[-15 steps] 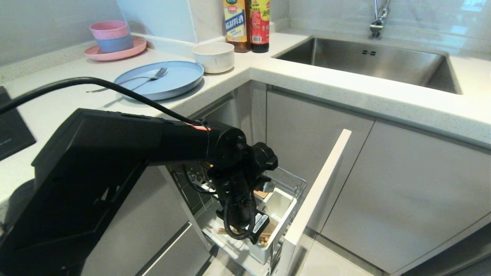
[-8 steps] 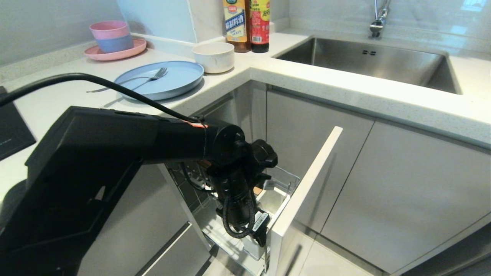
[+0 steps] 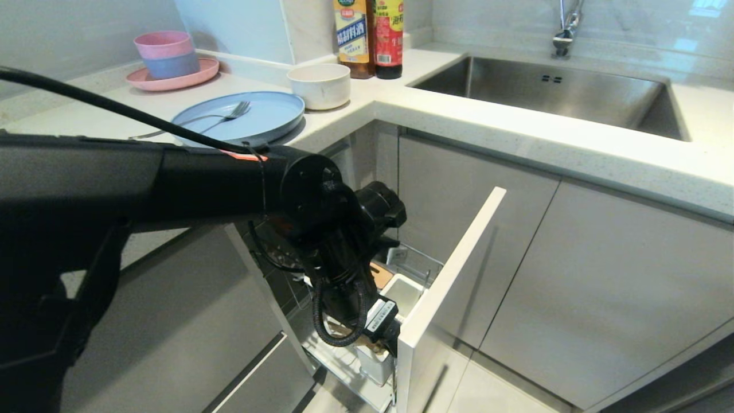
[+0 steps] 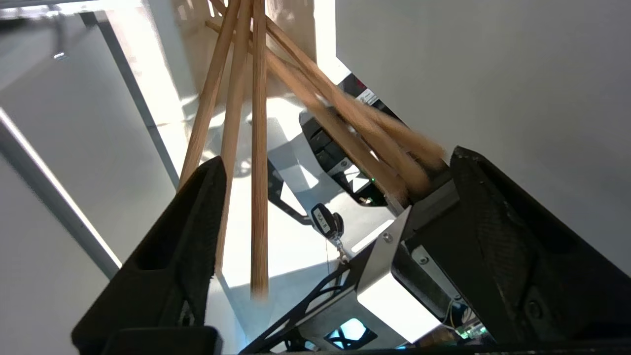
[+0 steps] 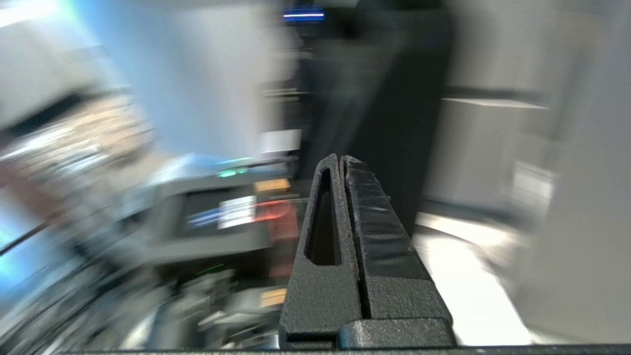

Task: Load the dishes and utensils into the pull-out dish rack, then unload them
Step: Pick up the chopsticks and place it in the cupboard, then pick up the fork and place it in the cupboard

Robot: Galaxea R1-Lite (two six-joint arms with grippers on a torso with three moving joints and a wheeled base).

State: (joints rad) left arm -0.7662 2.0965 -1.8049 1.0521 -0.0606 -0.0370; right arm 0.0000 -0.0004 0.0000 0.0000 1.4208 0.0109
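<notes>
Two black fingers (image 4: 197,231) of the left gripper (image 4: 335,162) now stand wide apart; a sec ago they were much closer. Sticks (image 4: 256,148) poke up between them, loose, nothing pinching them. Some lean near one finger, some blur by the other, so I think they just dropped or are still rocking. Their far ends sit in a white cup (image 3: 375,358) of the rack (image 3: 424,267), right under the gripper.

Rack has slid in a bit since a sec ago; its front panel (image 3: 436,321) sits closer to the arm.

So sticks look loaded. Plate (image 3: 258,117), fork (image 3: 226,115) & bowl (image 3: 320,85) wait up on the counter, far above & behind the gripper. Prob next.

Right gripper (image 5: 342,162) is pressed closed, holds nothing, moving off to the side.
</notes>
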